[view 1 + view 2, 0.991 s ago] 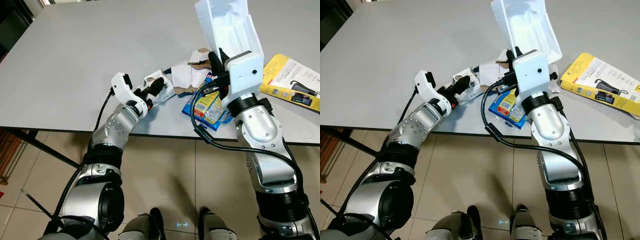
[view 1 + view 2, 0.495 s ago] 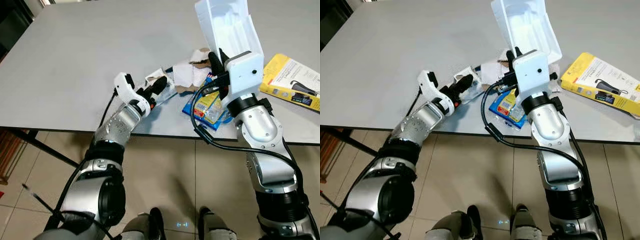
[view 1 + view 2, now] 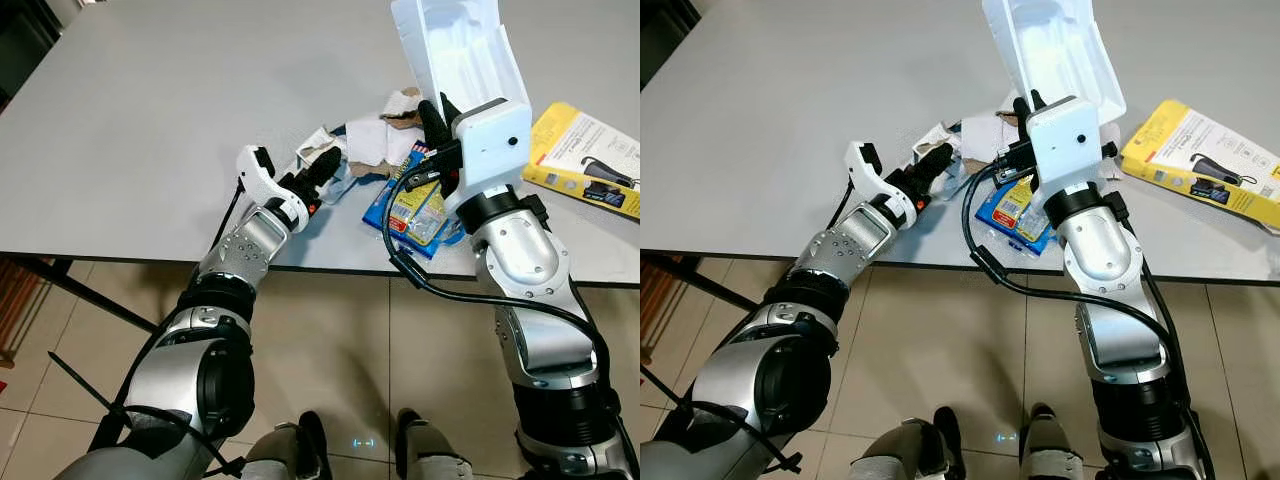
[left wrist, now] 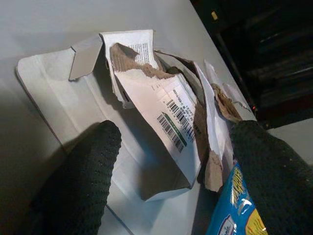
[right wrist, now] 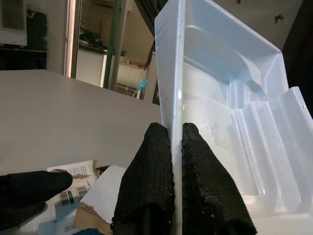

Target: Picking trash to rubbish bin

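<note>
- I see a wide grey tabletop [image 3: 150, 120] reaching across my head views, its near edge running just above the floor.
- Below that edge I have a beige tiled floor [image 3: 340, 350].
- A dark table leg [image 3: 80, 292] slants beneath the tabletop on my left.
- In the right wrist view I can make out a lit room [image 5: 98, 44] beyond the tabletop, with a tall door frame.

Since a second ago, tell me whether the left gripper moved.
Yes. The left gripper has advanced over the table toward the torn box, fingers open.
</note>
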Robot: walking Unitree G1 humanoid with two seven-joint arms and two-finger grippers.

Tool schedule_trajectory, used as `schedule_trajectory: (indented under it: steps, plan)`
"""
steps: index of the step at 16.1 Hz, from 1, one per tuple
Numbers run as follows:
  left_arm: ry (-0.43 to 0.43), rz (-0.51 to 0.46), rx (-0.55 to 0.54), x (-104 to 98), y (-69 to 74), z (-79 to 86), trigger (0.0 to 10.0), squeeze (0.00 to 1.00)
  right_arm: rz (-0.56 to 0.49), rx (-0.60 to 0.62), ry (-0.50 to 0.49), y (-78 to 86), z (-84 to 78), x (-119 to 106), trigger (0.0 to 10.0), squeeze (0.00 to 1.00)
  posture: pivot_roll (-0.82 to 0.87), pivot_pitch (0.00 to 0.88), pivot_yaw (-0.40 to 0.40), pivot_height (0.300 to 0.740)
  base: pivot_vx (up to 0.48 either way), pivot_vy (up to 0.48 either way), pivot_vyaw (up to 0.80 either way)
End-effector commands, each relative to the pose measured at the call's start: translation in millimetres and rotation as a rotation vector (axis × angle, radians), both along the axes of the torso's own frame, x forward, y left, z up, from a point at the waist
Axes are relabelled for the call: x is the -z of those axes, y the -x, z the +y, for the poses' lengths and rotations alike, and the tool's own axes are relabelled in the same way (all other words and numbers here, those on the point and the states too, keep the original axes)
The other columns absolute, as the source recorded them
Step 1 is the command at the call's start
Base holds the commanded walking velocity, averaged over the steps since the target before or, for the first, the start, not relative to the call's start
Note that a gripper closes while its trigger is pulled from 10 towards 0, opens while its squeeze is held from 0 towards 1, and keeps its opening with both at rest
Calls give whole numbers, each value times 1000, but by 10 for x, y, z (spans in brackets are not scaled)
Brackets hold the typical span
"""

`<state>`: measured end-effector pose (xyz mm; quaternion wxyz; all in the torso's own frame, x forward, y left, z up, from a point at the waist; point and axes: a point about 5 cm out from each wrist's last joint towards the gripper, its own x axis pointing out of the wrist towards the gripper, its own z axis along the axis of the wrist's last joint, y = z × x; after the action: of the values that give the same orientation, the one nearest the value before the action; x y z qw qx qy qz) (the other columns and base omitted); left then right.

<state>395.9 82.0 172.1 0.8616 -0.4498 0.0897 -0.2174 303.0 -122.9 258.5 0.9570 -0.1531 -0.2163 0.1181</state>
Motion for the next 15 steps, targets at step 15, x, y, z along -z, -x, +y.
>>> schedule_trajectory:
  steps: [15]
  plan:
    - [-36, 89, -63, 393, 162, 287, 0, 0, -6, -17, 1, 4, 48, -1, 10000, 0, -243, 235, 157, 740, 0, 0, 0]
